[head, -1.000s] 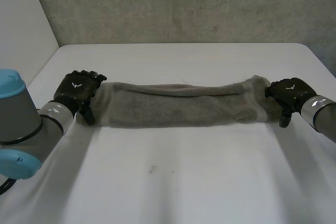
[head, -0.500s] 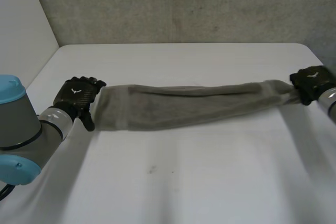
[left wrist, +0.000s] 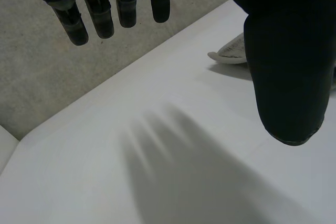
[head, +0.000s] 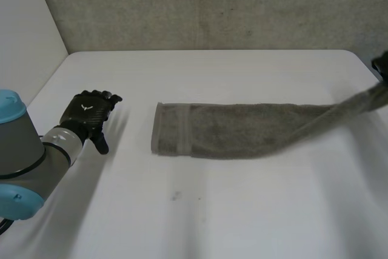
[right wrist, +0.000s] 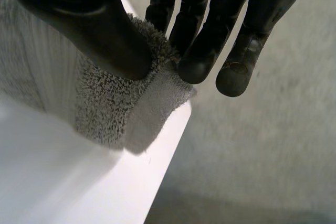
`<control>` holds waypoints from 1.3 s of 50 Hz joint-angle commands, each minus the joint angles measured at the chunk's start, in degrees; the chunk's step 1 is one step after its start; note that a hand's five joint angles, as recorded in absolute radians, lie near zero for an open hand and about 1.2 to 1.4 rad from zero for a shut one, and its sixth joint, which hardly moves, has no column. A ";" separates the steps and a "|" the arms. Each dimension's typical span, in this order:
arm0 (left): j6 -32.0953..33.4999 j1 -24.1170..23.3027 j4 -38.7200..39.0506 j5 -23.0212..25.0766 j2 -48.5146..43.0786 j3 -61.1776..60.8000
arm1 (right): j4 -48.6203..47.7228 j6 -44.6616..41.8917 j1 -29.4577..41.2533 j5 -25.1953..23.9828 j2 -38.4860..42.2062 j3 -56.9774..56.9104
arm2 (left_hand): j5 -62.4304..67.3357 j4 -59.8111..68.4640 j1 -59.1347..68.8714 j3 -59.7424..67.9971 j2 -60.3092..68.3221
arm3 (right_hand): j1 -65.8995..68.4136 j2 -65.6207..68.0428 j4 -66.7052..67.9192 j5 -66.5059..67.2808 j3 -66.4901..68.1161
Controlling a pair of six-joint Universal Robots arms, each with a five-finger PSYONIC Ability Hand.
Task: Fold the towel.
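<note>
**Left robot hand** (head: 90,109): empty. Its fingers are straight and relaxed above the counter (head: 200,216). Half a second ago it sat at the left end of the towel (head: 230,128). The two are now well apart.

**Right robot hand** (head: 382,65): at the far right rim of the counter, closed on the towel's right end. Over the last second this hand has travelled outward and upward. The towel has slid to the right with it, and the held end now rises off the surface.

**Towel:** a long, narrow band, apparently already doubled lengthwise. It lies mid-counter with its left end flat and free.

**Effect on the task:**
- The left release appears complete, so the right robot hand alone controls the cloth.
- The likely next fold carries the raised right end over toward the free left end.
- The drag has displaced the towel, so the free end's position should be rechecked before the left robot hand returns to it.

**View comparison:**
- The head view gives the overall layout but little of the right grip.
- The right wrist view supplies the grip. The thumb (right wrist: 100,30) presses the towel's hem against the fingers, and a corner of pile hangs below the pinch.
- The left wrist view confirms that nothing lies between that hand's fingers (left wrist: 100,17) and thumb. The towel's near end (left wrist: 231,52) rests on the counter beyond the thumb.
</note>
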 commanded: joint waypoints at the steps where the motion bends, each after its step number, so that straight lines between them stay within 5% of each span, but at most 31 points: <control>1: 0.00 0.68 0.30 -0.09 1.33 -0.66 | -0.70 1.16 19.85 4.81 2.34 -10.03 | 0.81 1.57 1.85 1.62 1.54 | 4.07 4.84 3.12 3.35 3.51; 13: -0.35 2.08 0.39 -0.18 2.83 -0.83 | -7.81 0.81 49.30 3.59 17.71 -16.19 | 0.81 1.57 1.85 1.62 1.54 | 4.07 4.84 3.12 3.35 3.51; 18: -0.35 3.14 0.39 -0.18 2.92 -1.01 | -9.50 -0.06 54.95 2.27 23.96 -16.37 | 0.81 1.57 1.85 1.62 1.54 | 4.07 4.84 3.12 3.35 3.51; 26: -0.35 3.31 0.47 -0.09 3.01 -1.10 | -6.86 -1.12 54.60 2.09 24.15 -15.58 | 0.64 1.41 1.68 1.46 1.37 | 2.45 3.22 1.50 1.73 1.89; 27: -0.35 3.31 0.65 -0.09 2.92 -1.01 | -6.25 -0.86 54.52 2.27 23.19 -15.40 | 0.64 1.41 1.68 1.46 1.37 | -32.19 -31.42 -33.14 -32.91 -32.75; 28: -0.35 3.31 0.65 -0.09 2.92 -1.01 | -6.24 -0.86 54.52 2.27 23.18 -15.40 | 0.64 1.41 1.68 1.46 1.37 | -32.53 -31.77 -33.49 -33.25 -33.10; 29: -0.35 3.14 1.08 -0.09 3.00 -0.84 | -5.72 -0.33 54.34 2.53 21.61 -14.79 | 0.64 1.41 1.68 1.46 1.37 | -65.93 -65.16 -66.88 -66.65 -66.49; 35: -0.35 2.17 1.53 -0.18 3.45 -0.04 | -6.07 4.15 48.45 2.27 10.17 -6.88 | 0.64 1.41 1.68 1.46 1.37 | -65.93 -65.16 -66.88 -66.65 -66.49; 40: -0.52 -0.63 1.44 -0.27 4.23 1.10 | -6.16 17.56 40.21 2.80 1.23 1.98 | 0.81 1.57 1.85 1.62 1.54 | -65.93 -65.16 -66.88 -66.65 -66.49; 51: -0.96 -5.82 1.53 -0.80 4.24 0.92 | -7.47 25.33 28.41 2.09 -2.57 19.75 | 0.81 1.57 1.85 1.62 1.54 | -58.95 -58.18 -59.90 -59.67 -59.51; 56: -1.40 -6.88 1.44 -0.88 4.24 0.92 | -13.70 25.25 25.60 1.39 -0.82 25.63 | 0.81 1.57 1.85 1.62 1.54 | -44.85 -44.09 -45.80 -45.57 -45.42; 61: -2.72 -7.50 1.44 -0.97 4.32 0.84 | -17.32 25.16 24.46 1.39 2.78 25.56 | 0.81 1.57 1.85 1.62 1.54 | -10.76 -9.99 -11.71 -11.48 -11.32; 65: -2.90 -7.50 1.44 -0.88 4.94 0.48 | -17.23 25.16 23.49 1.39 2.79 24.94 | 0.98 1.74 2.02 1.79 1.71 | 2.62 3.38 1.67 1.90 2.06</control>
